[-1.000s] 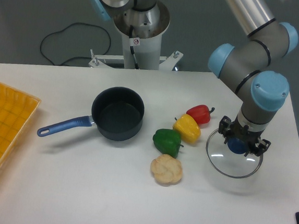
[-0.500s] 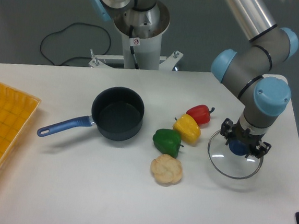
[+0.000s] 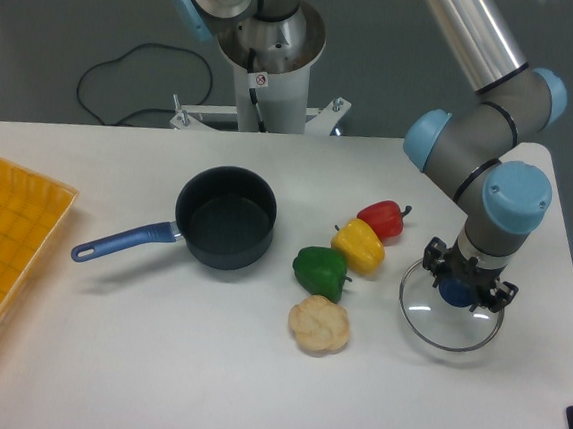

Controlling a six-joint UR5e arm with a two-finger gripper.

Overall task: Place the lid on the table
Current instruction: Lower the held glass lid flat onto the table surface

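Nearest the camera on the right: the round clear glass lid with thin metal rim and blue centre knob point(image 3: 451, 311), low over or just touching the large white smooth tabletop point(image 3: 153, 363); contact can't be told. The two-finger gripper point(image 3: 458, 289) comes straight down on it, fingers pinched around the knob, so it's holding the lid.

Doing this step well, as I judge it: lower vertically w/ no tilt till the rim sits flat all round, then open & lift straight up, so glass doesn't clack or slide.

Just left: pale bread-like roll point(image 3: 319, 324), green pepper point(image 3: 320, 270), yellow pepper point(image 3: 359, 246), red pepper point(image 3: 381, 219); keep the rim off them.

Further left: dark blue-handled saucepan point(image 3: 224, 217), uncovered. Far left edge: yellow grid-patterned tray point(image 3: 2, 250).
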